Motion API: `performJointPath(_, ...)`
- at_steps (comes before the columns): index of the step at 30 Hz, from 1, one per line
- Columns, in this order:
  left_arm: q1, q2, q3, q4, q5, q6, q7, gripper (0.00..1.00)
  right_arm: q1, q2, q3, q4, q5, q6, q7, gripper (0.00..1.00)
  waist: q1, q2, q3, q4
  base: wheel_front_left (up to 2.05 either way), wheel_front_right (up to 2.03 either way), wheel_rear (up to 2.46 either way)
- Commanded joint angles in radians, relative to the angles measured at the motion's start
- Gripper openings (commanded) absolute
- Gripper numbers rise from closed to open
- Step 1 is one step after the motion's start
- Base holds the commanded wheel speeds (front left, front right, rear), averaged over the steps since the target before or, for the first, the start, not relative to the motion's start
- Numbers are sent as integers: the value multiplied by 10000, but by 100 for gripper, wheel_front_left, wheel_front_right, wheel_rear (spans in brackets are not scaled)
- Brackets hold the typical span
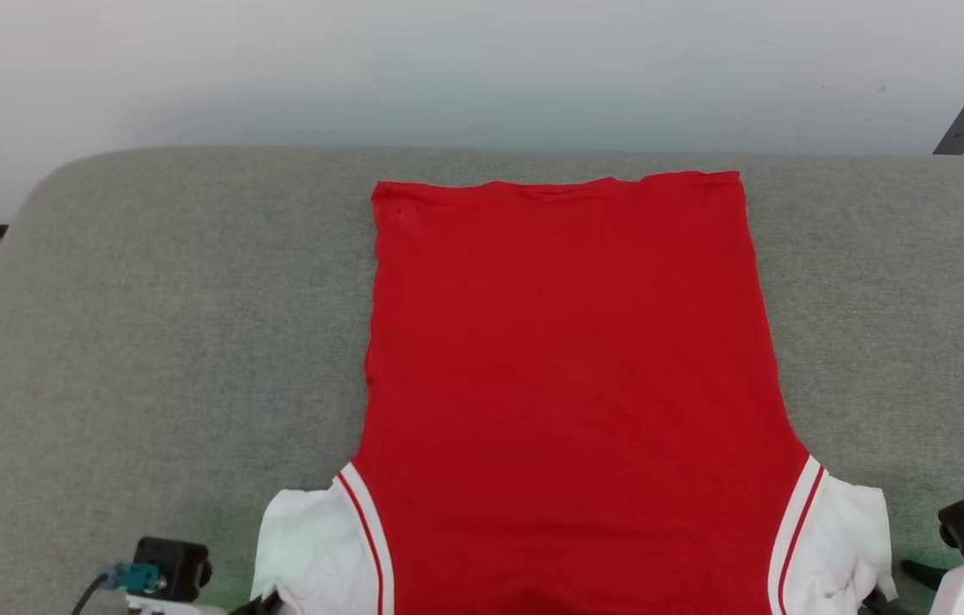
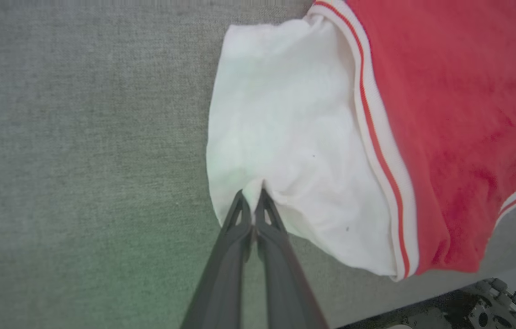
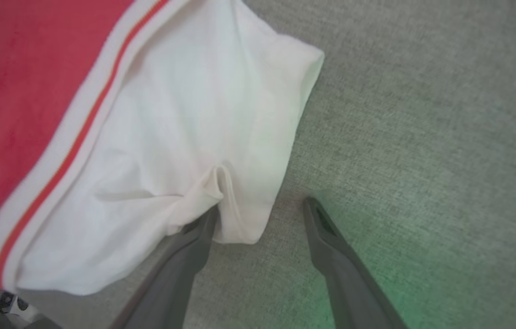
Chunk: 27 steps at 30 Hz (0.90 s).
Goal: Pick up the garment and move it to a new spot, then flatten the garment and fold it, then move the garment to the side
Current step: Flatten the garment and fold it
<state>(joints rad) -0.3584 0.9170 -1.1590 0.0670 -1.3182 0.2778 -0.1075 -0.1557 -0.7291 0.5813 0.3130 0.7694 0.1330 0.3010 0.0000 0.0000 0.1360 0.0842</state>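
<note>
Red jersey-style shirt with short white sleeves (image 1: 567,359), spread plain side up, centre frame on a grey cloth-covered surface (image 1: 148,342).
Left gripper (image 2: 252,201), bottom centre of its wrist view, pinches a fold of white sleeve; right gripper (image 3: 261,208) stands wide, one finger touching the other sleeve's edge.

The garment (image 1: 567,359) was soft matt cloth, its white sleeves crumpled beside ribbed trim. Under the garment, the counter (image 1: 148,342) wore coarse, matt woven fabric. The left claw (image 2: 252,201) and right claw (image 3: 261,209) looked like smooth matt dark plastic.
</note>
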Motion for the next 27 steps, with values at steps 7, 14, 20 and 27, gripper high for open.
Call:
performJointPath(7, -160, -199, 0, 122, 121, -80, -68, 0, -431, 94, -59, -623, -7, -36, 996, 100, 0, 0, 99, 87, 0, 0, 0)
performJointPath(14, -284, -343, -21, 61, 300, -112, -138, 0, -1102, -585, -1001, -2455, 503, -27, 2526, 100, 0, 0, 148, 245, 0, 0, 0)
performJointPath(20, -499, -497, -29, -6, 480, -130, -150, 0, -2517, -523, -1756, -3554, -104, -27, 3365, 100, 0, 0, 334, 554, 0, 0, 0)
performJointPath(27, -1084, -974, -156, 130, 813, -439, 79, 0, -4925, 206, -1642, -2014, -724, -27, 3320, 100, 0, 0, 835, 1335, 0, 0, 0)
